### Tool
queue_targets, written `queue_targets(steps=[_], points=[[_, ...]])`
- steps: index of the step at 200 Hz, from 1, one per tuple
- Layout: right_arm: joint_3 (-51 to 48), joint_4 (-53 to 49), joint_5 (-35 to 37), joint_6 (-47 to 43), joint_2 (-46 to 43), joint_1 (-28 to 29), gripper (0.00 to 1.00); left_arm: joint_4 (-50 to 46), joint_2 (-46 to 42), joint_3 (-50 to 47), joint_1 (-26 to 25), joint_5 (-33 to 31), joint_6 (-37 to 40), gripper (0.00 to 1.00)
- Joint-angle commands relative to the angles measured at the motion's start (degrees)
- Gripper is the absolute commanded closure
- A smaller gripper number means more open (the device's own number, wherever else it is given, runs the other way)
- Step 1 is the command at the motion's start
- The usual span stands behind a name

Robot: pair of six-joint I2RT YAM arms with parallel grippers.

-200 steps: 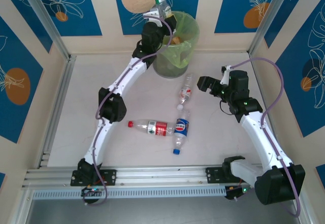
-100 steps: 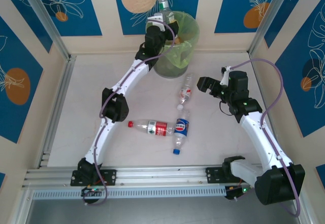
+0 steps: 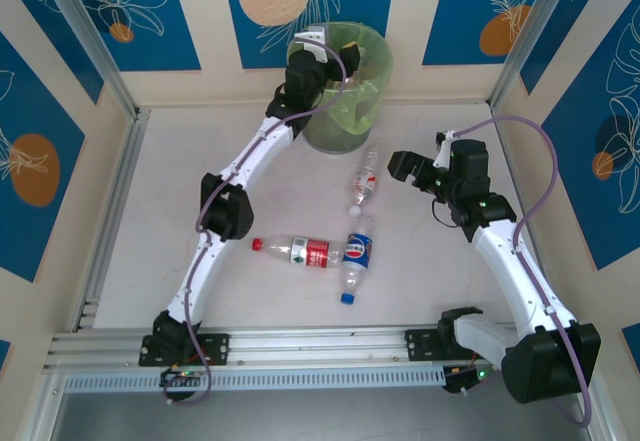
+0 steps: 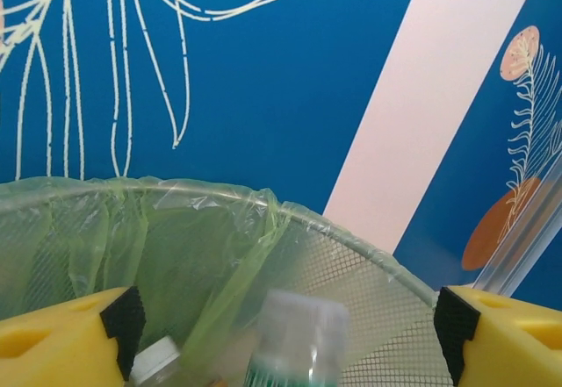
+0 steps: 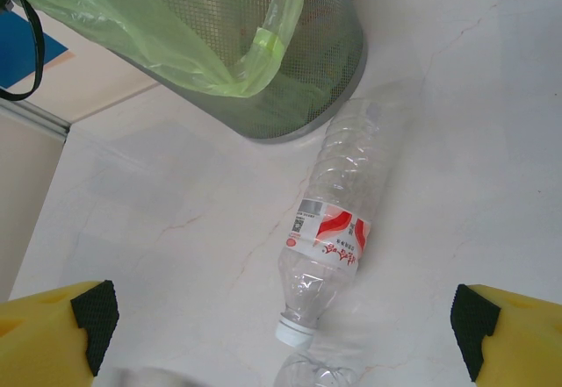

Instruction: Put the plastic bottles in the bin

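Observation:
My left gripper (image 3: pixel 326 49) hangs over the bin (image 3: pixel 372 81), a grey mesh bin with a light-green bag, and its jaws stand open. In the left wrist view a blurred clear bottle with a green label (image 4: pixel 295 339) lies loose below the yellow fingers (image 4: pixel 61 343), inside the bin's rim (image 4: pixel 369 245), beside a white cap (image 4: pixel 156 359). Three plastic bottles lie on the table: a white-and-red labelled one (image 3: pixel 366 183) (image 5: pixel 335 216), a red-labelled one (image 3: pixel 300 251) and a blue-labelled one (image 3: pixel 355 259). My right gripper (image 3: pixel 402 167) is open just right of the white-and-red bottle, holding nothing.
The bin (image 5: pixel 325 62) stands at the back against the blue patterned wall (image 3: pixel 120 11). Aluminium rails (image 3: pixel 110 201) border the table on the left and front. Open tabletop (image 3: pixel 160 241) lies to the left of the left arm.
My left gripper has opened above the bin. The bottle that stood up out of its jaws has dropped down into the bin. The right arm has not moved.

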Motion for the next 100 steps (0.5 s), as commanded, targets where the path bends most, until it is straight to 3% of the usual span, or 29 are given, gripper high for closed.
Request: queue_targets(steps=[1, 58, 100], points=[[-0.13, -0.55, -0.8, 0.7, -1.27, 0.44, 0.0, 0.16, -1.97, 1.89, -0.45, 1.81, 1.76, 0.1], [-0.48, -0.99, -0.45, 0.63, -1.4, 0.51, 0.0, -0.8, -3.77, 1.84, -0.45, 5.02, 2.2, 0.01], [-0.92, -1.03, 0.25, 1.04, -1.21, 0.44, 0.0, -1.39, -6.08, 1.83, -0.4, 8.94, -0.17, 0.0]])
